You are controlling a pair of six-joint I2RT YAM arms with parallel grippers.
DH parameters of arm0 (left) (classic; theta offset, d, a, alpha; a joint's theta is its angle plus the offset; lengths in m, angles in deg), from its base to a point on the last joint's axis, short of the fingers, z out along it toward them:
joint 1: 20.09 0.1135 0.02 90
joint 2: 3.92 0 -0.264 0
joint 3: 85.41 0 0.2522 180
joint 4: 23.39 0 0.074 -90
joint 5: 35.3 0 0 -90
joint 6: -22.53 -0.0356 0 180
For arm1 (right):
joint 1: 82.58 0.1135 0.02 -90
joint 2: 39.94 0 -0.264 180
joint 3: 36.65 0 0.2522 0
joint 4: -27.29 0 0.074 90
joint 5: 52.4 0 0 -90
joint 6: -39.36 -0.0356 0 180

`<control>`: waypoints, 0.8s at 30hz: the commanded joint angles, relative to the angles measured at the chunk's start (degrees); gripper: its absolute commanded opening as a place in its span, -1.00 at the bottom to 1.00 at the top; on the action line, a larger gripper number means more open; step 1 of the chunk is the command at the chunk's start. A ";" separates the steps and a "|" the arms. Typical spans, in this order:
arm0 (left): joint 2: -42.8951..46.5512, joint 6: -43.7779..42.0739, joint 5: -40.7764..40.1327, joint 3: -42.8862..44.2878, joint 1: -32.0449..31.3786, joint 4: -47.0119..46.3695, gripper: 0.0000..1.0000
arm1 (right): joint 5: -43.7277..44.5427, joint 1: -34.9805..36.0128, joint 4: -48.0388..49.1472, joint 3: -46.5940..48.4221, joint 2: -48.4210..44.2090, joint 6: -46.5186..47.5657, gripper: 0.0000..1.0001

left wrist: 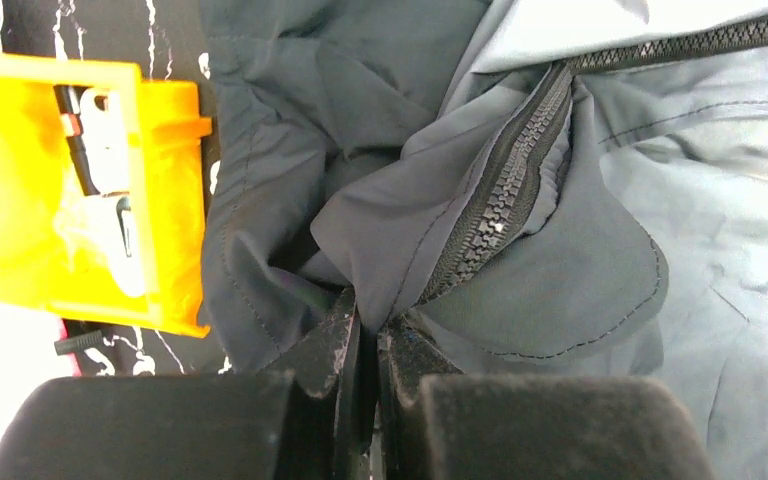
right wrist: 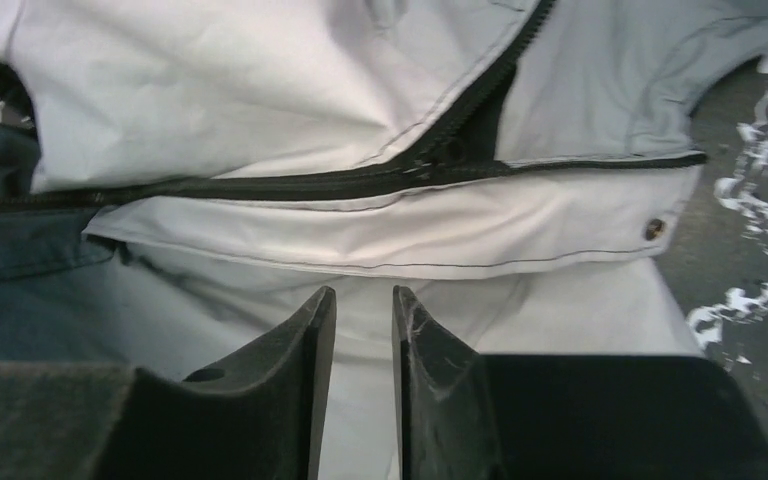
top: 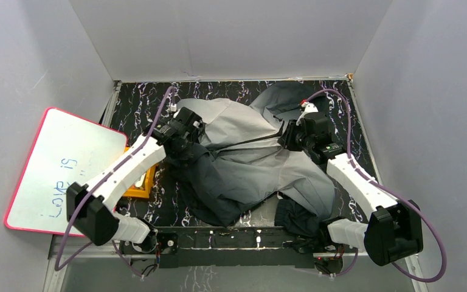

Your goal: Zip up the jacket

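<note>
The jacket (top: 249, 161) lies spread across the table, light grey up top and dark grey toward the near edge. Its black zipper (left wrist: 508, 190) runs closed from the hem end up to the slider (right wrist: 450, 150), where the two rows of teeth part. My left gripper (left wrist: 368, 305) is shut on a fold of the jacket's fabric right at the lower end of the zipper. My right gripper (right wrist: 364, 295) hovers just below the slider, its jaws a narrow gap apart with nothing between them, over light grey cloth. From above, the left gripper (top: 179, 143) and the right gripper (top: 287, 137) sit at opposite ends of the zipper line.
A red-framed whiteboard (top: 61, 170) leans off the table's left side. An orange plastic piece (left wrist: 90, 190) lies beside the jacket's left edge. Black marbled tabletop (top: 352, 121) shows around the jacket, with grey walls on three sides. A snap button (right wrist: 653, 228) sits on the flap.
</note>
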 commanded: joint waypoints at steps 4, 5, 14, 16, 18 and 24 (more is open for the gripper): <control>-10.33 -3.14 -2.29 2.29 0.35 -3.09 -0.63 | 12.96 -0.24 2.55 1.83 -0.81 0.32 -0.06; -11.07 -3.13 -2.55 2.24 0.34 -3.13 -0.47 | 13.65 -0.25 2.66 2.43 -0.35 0.54 -0.02; -13.26 -9.10 -3.02 15.47 -0.61 -0.31 0.39 | 11.93 -0.88 8.27 5.72 5.75 1.61 0.18; -13.89 -11.03 -0.03 19.05 -1.54 -0.18 0.42 | 9.83 -1.50 9.51 6.24 6.97 1.81 0.21; -14.70 -12.35 2.76 22.10 -2.54 0.18 0.43 | 6.91 -2.72 10.67 6.55 8.20 1.78 0.24; -18.06 -15.43 12.29 26.19 -6.02 -3.84 0.46 | -6.33 -6.88 14.43 7.09 12.49 1.77 0.27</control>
